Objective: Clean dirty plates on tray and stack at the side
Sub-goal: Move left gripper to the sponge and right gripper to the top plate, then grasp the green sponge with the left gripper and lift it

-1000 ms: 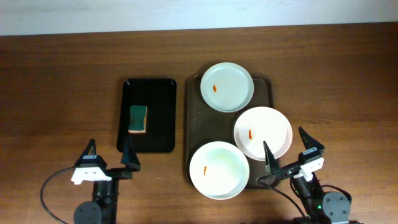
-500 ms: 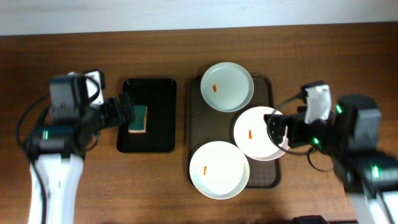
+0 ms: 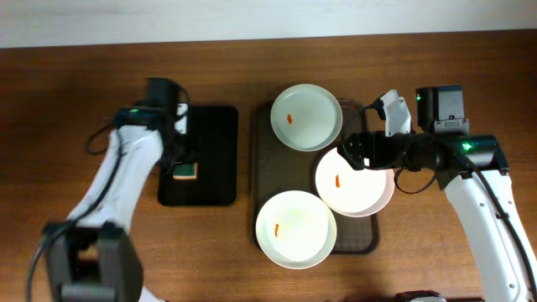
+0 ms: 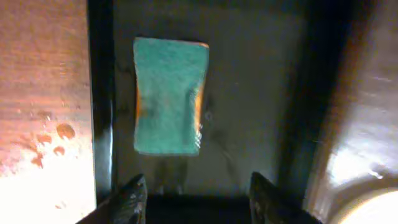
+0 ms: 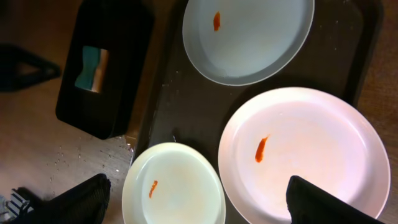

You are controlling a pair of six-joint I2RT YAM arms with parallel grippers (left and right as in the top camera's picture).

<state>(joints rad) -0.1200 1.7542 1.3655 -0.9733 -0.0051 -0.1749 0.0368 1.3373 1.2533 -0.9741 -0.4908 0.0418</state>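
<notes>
Both my tools are released, nothing held. Left tool (image 4: 199, 202) hangs over the sponge (image 4: 169, 104) in the black tray (image 4: 261, 93). Right tool (image 5: 199, 193) sits above the dirty plates (image 3: 295, 229), all three on the brown tray (image 3: 262, 168), none stacked.

Risks, IMO: sponge lies close to one wall of its tray, so a finger could hit the rim & skid it. The mid plate (image 3: 354, 179) overhangs the brown tray's edge, v. near its neighbours, so a clumsy pinch could tip it.

Overhead shows that overhang. Both wrist views show wet drops (image 4: 59, 134) on the bench (image 4: 43, 62).
</notes>
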